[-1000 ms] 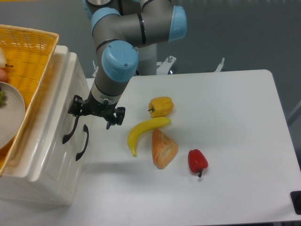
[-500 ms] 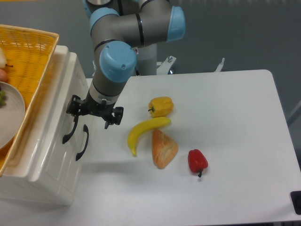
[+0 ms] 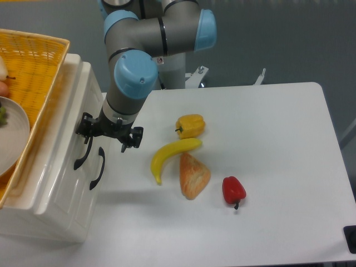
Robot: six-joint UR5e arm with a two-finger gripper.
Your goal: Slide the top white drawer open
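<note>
Top white drawer (image 3: 58,142), the upper glossy white plastic front of the cabinet at the left edge of the white table (image 3: 267,167), sits flush with the cabinet body and is not pulled out. Its curved black handle (image 3: 83,153) runs down the panelled face; a like curved black handle (image 3: 98,168) on the lower white drawer front (image 3: 69,200) lies just beside it.

Black two-finger gripper (image 3: 108,135) on the grey and light-blue arm (image 3: 139,55) hangs at the upper end of the top handle. One finger (image 3: 85,129) is at the cabinet face near the handle's top; the other finger (image 3: 132,139) is out over the table, well apart from the first, so the pincer is spread. Whether the near finger touches the handle cannot be told.

On top of the cabinet rests a yellow woven wicker basket (image 3: 39,61) with a white plate (image 3: 14,139) partly in view inside it.

On the table, to the right of the gripper, lie a yellow bell pepper (image 3: 190,125), a yellow banana (image 3: 169,156) just below it, and a tan pointed bread roll (image 3: 194,176) touching the banana's underside. A red bell pepper (image 3: 233,191) lies near the roll, apart from it.
</note>
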